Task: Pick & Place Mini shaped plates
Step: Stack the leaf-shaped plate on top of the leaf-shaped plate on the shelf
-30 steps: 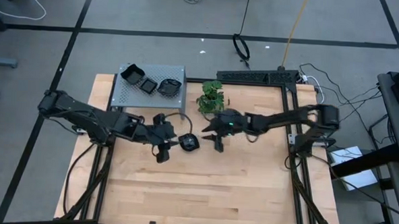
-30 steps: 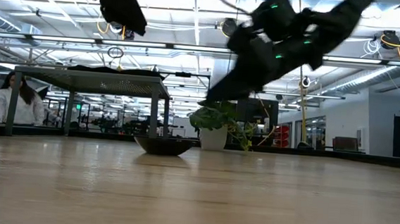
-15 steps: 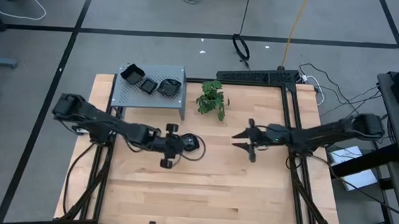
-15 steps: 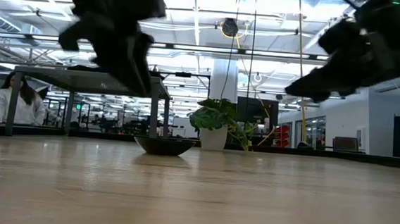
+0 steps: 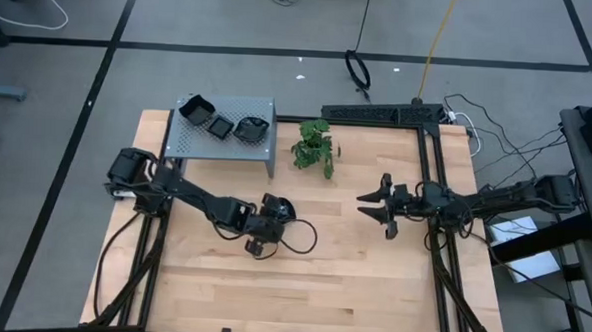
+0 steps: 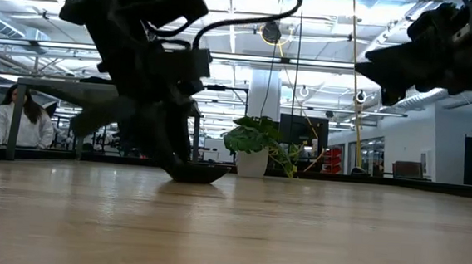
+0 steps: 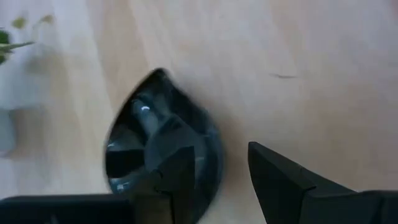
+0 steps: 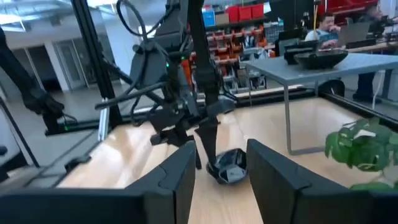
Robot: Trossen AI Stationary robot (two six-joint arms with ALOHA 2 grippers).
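Note:
One glossy black mini plate (image 5: 280,210) rests flat on the wooden table near its middle; it also shows in the low view (image 6: 193,172). Three more black plates (image 5: 221,126) lie on the grey perforated box (image 5: 239,147) at the far left. My left gripper (image 5: 269,226) is open and down at the single plate. In the left wrist view one finger (image 7: 179,177) stands over the plate's hollow (image 7: 146,146) and the other finger (image 7: 280,180) over bare wood. My right gripper (image 5: 379,205) is open, raised above the table's right part. My left gripper (image 7: 214,152) straddles the near rim (image 7: 211,165) of the plate, slanting down from the table's left and near side, one finger inside and one outside. Whether either finger touches the plate, I cannot tell. The plate lies flat on the table.
A small green plant in a white pot (image 5: 315,147) stands at the far edge, right of the box. A black frame (image 5: 383,112) runs along the far right. A person (image 6: 20,121) shows in the room beyond. Bare wood (image 5: 301,286) fills the near half.
My left gripper has moved toward the table's right and near edge and come down to the plate, staying open. My right gripper has drawn back from beside the plate toward the right edge. The plate has stayed in place.

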